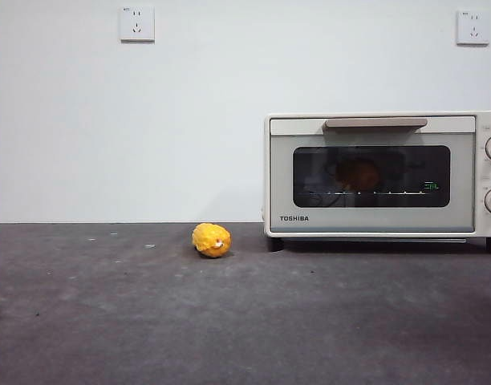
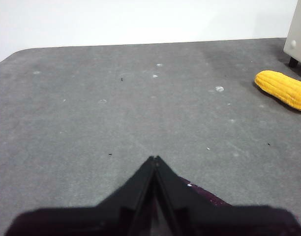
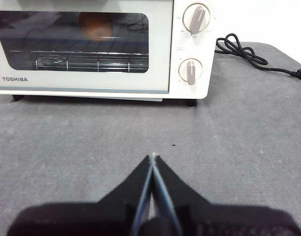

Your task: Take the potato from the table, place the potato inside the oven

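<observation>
The cream-white oven stands at the back right of the table with its dark glass door closed. Through the glass the orange-brown potato shows dimly on the wire rack; the right wrist view has it behind the door too, potato inside oven. My right gripper is shut and empty above the table in front of the oven. Farther left, my left gripper is also shut and empty above the table, with a dark purple thing lying below and behind its fingers. Neither arm shows in the front view.
A yellow corn cob lies on the table just left of the oven, also corn cob beside the oven's corner. A black power cord coils to the right of the oven. A white wall runs behind.
</observation>
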